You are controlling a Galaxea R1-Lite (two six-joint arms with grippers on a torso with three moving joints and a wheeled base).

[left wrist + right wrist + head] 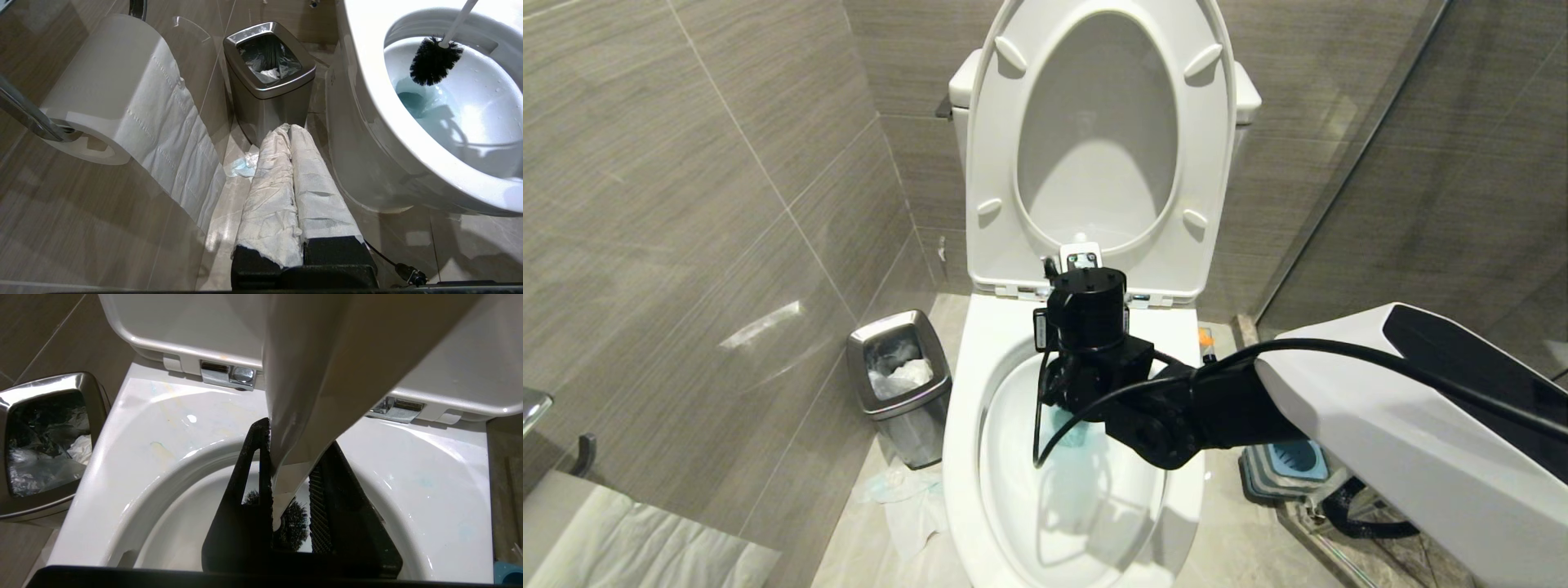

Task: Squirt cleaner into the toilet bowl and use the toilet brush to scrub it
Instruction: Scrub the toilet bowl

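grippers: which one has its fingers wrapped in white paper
The left gripper, parked low beside the waste bin; its fingers are paper-wrapped. The right gripper's bare black fingers clamp the toilet brush.

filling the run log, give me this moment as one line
right hand: shut on toilet brush | brush head: in toilet bowl, above blue cleaner | left hand: shut, parked near waste bin

A steel waste bin (900,377) stands near a hanging toilet paper roll (118,94).
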